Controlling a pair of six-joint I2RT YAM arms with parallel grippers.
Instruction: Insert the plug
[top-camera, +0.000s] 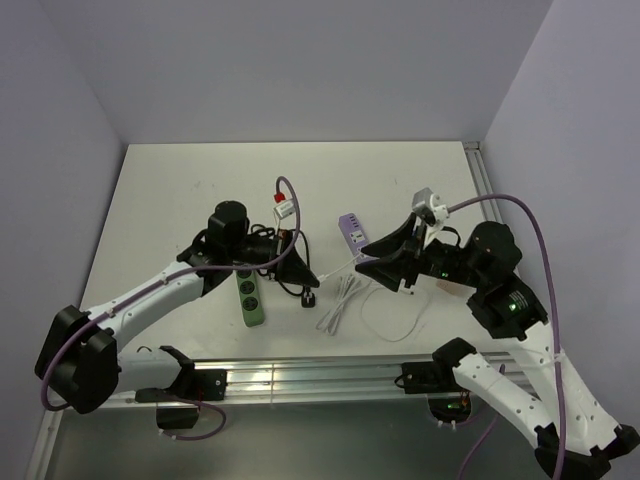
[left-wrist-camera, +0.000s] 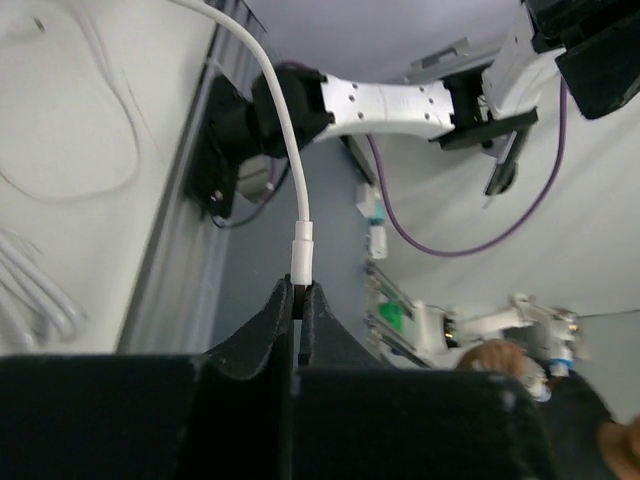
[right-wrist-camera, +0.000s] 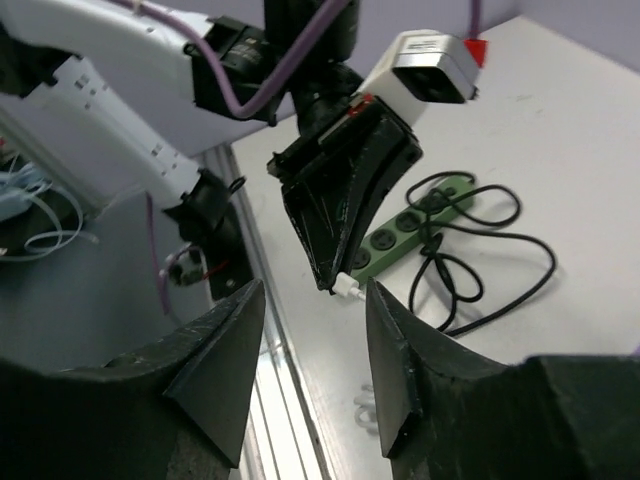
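The white table (top-camera: 200, 180) carries everything, and I place the rest from the green power strip (top-camera: 252, 298) lying on it near the front edge.

My left arm reaches in over the strip's far end, and my left gripper (top-camera: 318, 279) hangs just to the strip's right, raised off the table. My right arm comes in from the other side, so my right gripper (top-camera: 362, 255) sits farther right of the strip and points back toward it, tip to tip with the left. A small gap lies between the two.

A black cord (right-wrist-camera: 438, 270) loops over and beside the strip's right side. A white cable (top-camera: 340, 300) lies right of the strip near the front edge, partly bundled and partly in a loose loop.

A second power strip looks a pale blue-violet from above. It rests on the table right of the strip and farther back, apart from it, and just beyond my right gripper's tips. Nothing grips it.

My left fingers (left-wrist-camera: 270, 320) are pressed together on the white connector (left-wrist-camera: 302, 255) at the cable's end. The connector sticks out past their tips, with the cable trailing away from it.

My right fingers (right-wrist-camera: 225, 350) stand wide apart with nothing between them. Through that gap the right wrist view shows the left gripper's tip and the white connector.
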